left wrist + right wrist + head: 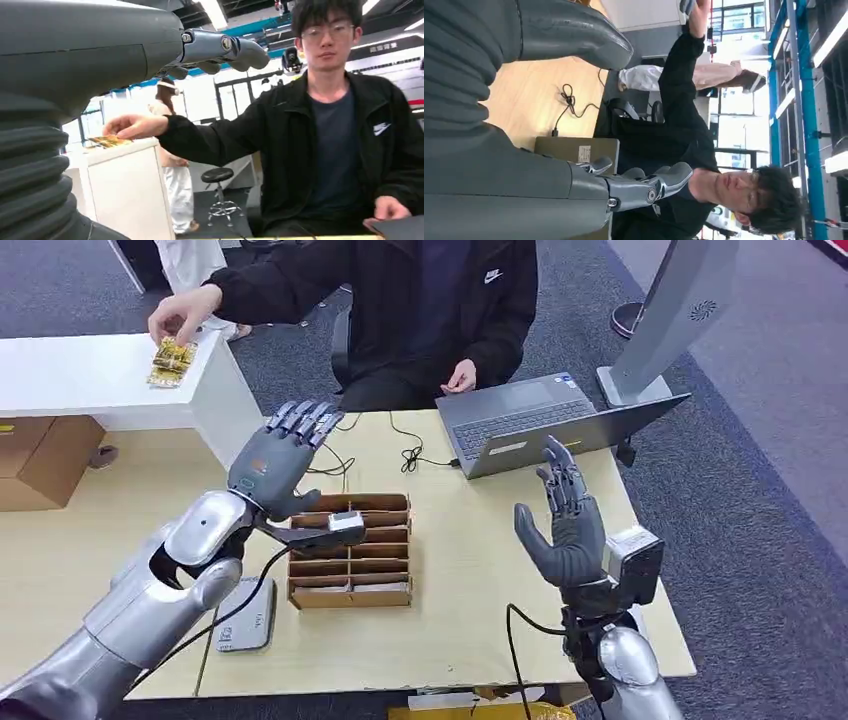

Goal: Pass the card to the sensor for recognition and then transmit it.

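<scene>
A stack of golden cards (171,362) lies on the white counter (90,380) at the back left, and a person's hand (185,312) rests on it. The left wrist view shows the same cards (107,141) under that person's hand (134,126). My left hand (275,465) is raised in front of the counter's corner, fingers apart and holding nothing, well short of the cards. My right hand (562,525) stands upright over the table's right side, also spread and empty. A flat grey sensor pad (245,618) with a cable lies on the table under my left forearm.
A cardboard slotted box (352,565) sits mid-table. An open laptop (540,420) and a black cable (410,455) lie at the far edge, where the person in black (430,300) sits. A grey stand (670,320) rises at the back right.
</scene>
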